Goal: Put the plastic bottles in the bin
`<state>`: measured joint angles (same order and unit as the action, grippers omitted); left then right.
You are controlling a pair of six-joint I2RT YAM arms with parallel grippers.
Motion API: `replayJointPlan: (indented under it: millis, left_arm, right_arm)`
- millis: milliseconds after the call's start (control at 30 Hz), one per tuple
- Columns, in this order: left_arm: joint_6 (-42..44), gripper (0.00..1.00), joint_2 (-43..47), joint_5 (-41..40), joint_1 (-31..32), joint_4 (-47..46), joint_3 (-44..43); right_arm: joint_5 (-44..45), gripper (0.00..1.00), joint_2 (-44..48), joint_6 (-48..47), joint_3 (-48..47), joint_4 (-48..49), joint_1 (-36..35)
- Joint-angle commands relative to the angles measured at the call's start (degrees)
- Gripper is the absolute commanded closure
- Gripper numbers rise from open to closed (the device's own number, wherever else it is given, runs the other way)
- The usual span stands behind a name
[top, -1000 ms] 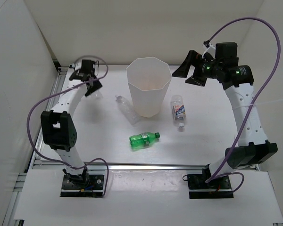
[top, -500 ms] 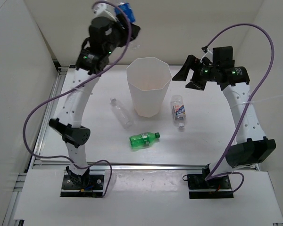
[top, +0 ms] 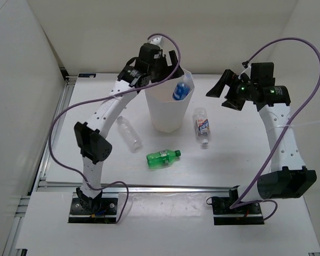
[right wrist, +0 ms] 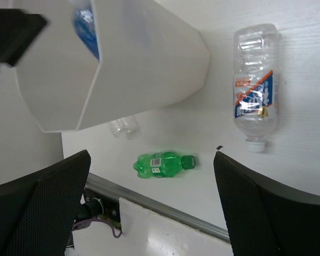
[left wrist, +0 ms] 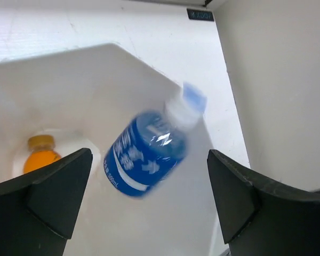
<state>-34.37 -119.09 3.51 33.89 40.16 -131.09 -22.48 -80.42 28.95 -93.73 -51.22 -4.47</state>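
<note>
The tall white bin [top: 165, 114] stands mid-table. My left gripper [top: 168, 63] hangs open over its mouth. A blue-labelled clear bottle [top: 180, 90] is loose in the air at the bin's rim; in the left wrist view it shows blurred [left wrist: 149, 154] between the spread fingers [left wrist: 53, 192], touching neither. An orange bottle [left wrist: 41, 157] lies at the bin's bottom. On the table lie a green bottle [top: 162, 157], a white-labelled clear bottle [top: 202, 127] and a plain clear bottle [top: 127, 133]. My right gripper [top: 224, 89] is open and empty in the air, right of the bin.
White walls close in the table at the back and both sides. A metal rail [top: 165, 188] runs along the near edge, just behind the arm bases. Purple cables loop off both arms.
My left arm swung up from the back left with the blue-labelled bottle to above the bin and opened; the bottle is dropping. The plain bottle shifted left. The right arm drifted slightly right.
</note>
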Motion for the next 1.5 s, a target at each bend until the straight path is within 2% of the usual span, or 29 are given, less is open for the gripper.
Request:
replayJointPlan:
  millis: [0,100,133,233,267,367,400,500,633,767,867,1000,1100,1200,1233,1367,1433,1467]
  left_arm:
    - [3.1,0.00,14.7,-4.7,-0.2,-2.1,3.2]
    - [4.1,0.00,23.2,-9.6,-1.4,-2.1,8.5]
    - [4.7,0.00,25.5,-14.1,-2.3,-2.1,10.8]
    - [4.1,0.00,34.9,-22.5,-5.7,-2.1,23.9]
    - [4.0,0.00,37.0,-23.9,-6.7,-2.1,31.7]
    - [0.1,0.00,45.4,-26.5,-11.2,-1.3,43.8]
    - [-3.2,0.00,48.7,-26.5,-12.5,0.3,50.3]
    - [-6.4,0.00,51.6,-24.7,-16.6,3.2,58.5]
    - [-8.3,0.00,51.6,-24.0,-20.2,9.9,61.0]
    - [-10.4,0.00,52.3,-28.0,-20.8,13.5,64.4]
    - [-10.9,0.00,52.9,-29.3,-22.0,13.5,66.0]
    - [-10.3,0.00,52.9,-29.9,-22.0,13.5,68.7]
    - [-10.3,0.00,52.9,-29.9,-22.0,13.5,70.5]
    - [-10.8,0.00,52.9,-30.5,-22.0,13.5,70.5]
    - [-10.8,0.00,52.9,-30.5,-22.0,13.5,70.5]
    - [-11.3,0.00,52.4,-31.2,-22.0,14.1,69.9]
    - [-11.9,0.00,52.4,-31.2,-22.0,14.1,69.9]
    - [-11.9,0.00,51.9,-31.2,-22.0,14.1,69.9]
  right_arm:
    - [4.0,0.00,1.4,0.5,4.0,1.8,0.8]
    - [4.8,0.00,1.4,1.0,7.9,3.0,0.8]
    - [5.7,0.00,0.5,1.0,9.3,3.0,0.8]
    - [7.2,0.00,-2.7,0.1,13.9,3.5,0.8]
    - [7.2,0.00,-3.5,-0.4,14.9,3.5,0.3]
    - [8.9,0.00,-7.9,-0.9,17.2,6.0,-0.3]
    - [8.4,0.00,-9.0,-1.4,17.2,6.6,-0.3]
    - [10.8,0.00,-13.1,-2.1,16.5,7.2,-1.8]
    - [14.8,0.00,-19.1,-4.6,13.0,7.2,-4.6]
    - [16.9,0.00,-27.1,-6.7,8.1,6.7,-6.1]
    - [18.8,0.00,-32.1,-7.4,5.1,4.8,-7.5]
    - [19.5,0.00,-34.6,-8.0,5.6,4.3,-8.0]
    - [20.1,0.12,-35.3,-8.0,8.0,4.8,-8.0]
    - [19.5,0.44,-33.4,-6.9,10.9,5.3,-7.2]
    - [19.5,0.59,-32.3,-6.9,11.6,5.3,-7.2]
    - [21.1,0.75,-23.7,-3.1,13.0,2.6,-5.4]
    - [21.8,0.84,-20.0,-0.2,8.3,-3.4,-4.8]
    - [21.8,0.84,-18.5,-0.2,6.4,-4.8,-4.8]
